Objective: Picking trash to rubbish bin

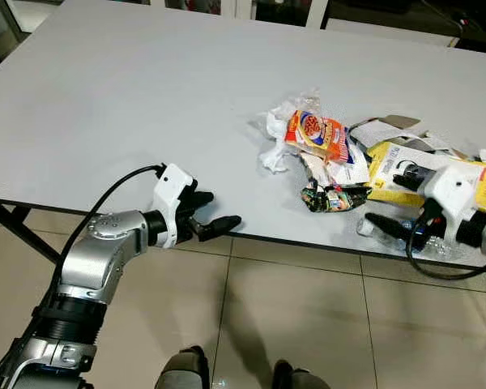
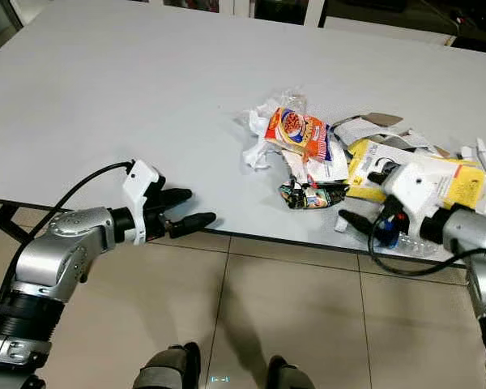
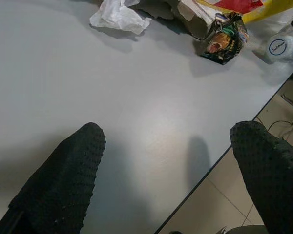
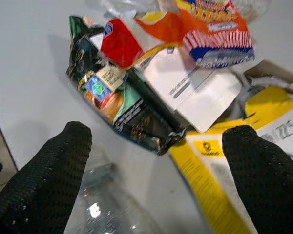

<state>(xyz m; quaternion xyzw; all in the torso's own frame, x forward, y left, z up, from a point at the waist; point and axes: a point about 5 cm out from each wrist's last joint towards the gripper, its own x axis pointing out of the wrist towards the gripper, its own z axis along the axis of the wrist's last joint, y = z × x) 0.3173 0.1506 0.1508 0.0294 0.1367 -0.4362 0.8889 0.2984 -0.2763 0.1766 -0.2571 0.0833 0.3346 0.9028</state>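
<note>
While my right gripper [image 1: 393,198] hangs spread over the trash pile [image 1: 340,158] at the table's [image 1: 130,89] near edge, I should close squarely on the clear plastic bottle; my left gripper [image 1: 215,211] waits spread.

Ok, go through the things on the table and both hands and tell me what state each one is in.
Left hand: open, at the table's near edge, holding nothing.
Right hand: open, over the trash pile, holding nothing.
Orange snack bag: crumpled, on top of the pile.
Dark wrapper: crushed, lying flat.
Clear plastic bottle: on its side at the edge.
White tissue: wadded.
Yellow box: flattened.
</note>
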